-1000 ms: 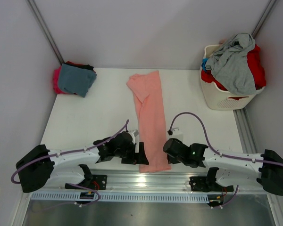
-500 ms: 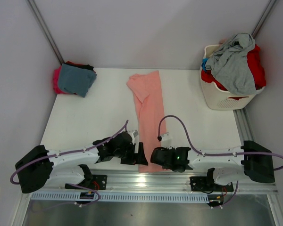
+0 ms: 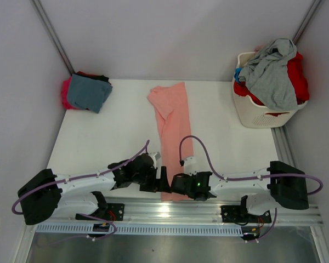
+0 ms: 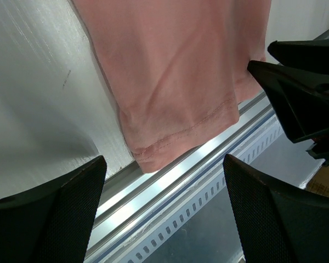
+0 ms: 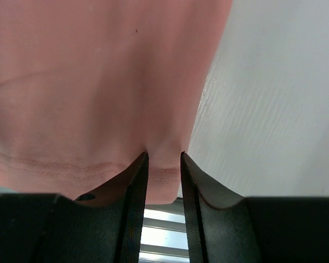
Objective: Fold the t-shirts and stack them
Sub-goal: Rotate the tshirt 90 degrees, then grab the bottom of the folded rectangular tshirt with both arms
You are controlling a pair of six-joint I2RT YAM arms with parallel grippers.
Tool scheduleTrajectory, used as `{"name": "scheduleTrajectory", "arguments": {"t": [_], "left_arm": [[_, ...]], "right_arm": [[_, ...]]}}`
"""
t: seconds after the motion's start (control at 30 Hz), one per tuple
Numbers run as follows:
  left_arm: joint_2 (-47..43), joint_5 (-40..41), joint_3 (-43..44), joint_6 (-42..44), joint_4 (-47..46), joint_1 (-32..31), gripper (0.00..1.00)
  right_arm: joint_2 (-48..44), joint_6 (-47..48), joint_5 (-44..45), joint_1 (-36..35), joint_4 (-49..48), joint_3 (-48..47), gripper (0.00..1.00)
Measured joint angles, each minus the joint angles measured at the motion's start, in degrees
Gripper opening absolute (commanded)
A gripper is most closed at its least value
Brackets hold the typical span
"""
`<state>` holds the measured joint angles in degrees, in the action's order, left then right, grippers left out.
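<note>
A long salmon-pink t-shirt [image 3: 172,126] lies folded into a narrow strip down the middle of the table, its hem at the near edge. My left gripper [image 3: 163,179] sits wide open just left of that hem; in the left wrist view the hem corner [image 4: 175,131] lies between and beyond its fingers [image 4: 71,203]. My right gripper [image 3: 173,186] rests on the hem's right corner. Its jaws [image 5: 164,156] stand narrowly apart, with the pink t-shirt [image 5: 98,82] flat in the gap between them. Folded teal and magenta t-shirts [image 3: 86,91] are stacked at the back left.
A white slotted basket [image 3: 257,115] at the back right holds a grey shirt [image 3: 271,74] and red cloth [image 3: 299,76]. A metal rail [image 4: 170,186] runs along the table's near edge, just under the hem. The right gripper's black body [image 4: 296,104] shows in the left wrist view.
My right arm has swung left from beside the shirt onto the hem's right corner, its jaws narrowing slightly. The left arm and the shirt have stayed put.
</note>
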<state>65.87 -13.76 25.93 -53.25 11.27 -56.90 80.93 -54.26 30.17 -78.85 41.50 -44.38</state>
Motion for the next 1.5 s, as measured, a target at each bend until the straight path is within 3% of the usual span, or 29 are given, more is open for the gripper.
{"name": "scheduleTrajectory", "arguments": {"t": [0.13,0.47,0.87,1.5], "left_arm": [[0.0,0.0,0.0,0.6,0.4,0.0,0.91],[0.1,0.0,0.0,1.3,0.9,-0.1,0.90],[0.1,0.0,0.0,1.4,1.4,-0.1,0.90],[2.1,0.0,1.3,2.9,2.0,-0.1,0.90]], "right_arm": [[3.1,0.0,-0.2,-0.8,-0.8,-0.2,0.33],[5.4,0.7,-0.1,-1.0,-1.4,-2.0,0.00],[4.5,-0.6,0.9,-1.2,-1.3,-1.9,0.00],[-27.8,-16.0,3.0,-0.8,-1.7,14.2,0.00]]}}
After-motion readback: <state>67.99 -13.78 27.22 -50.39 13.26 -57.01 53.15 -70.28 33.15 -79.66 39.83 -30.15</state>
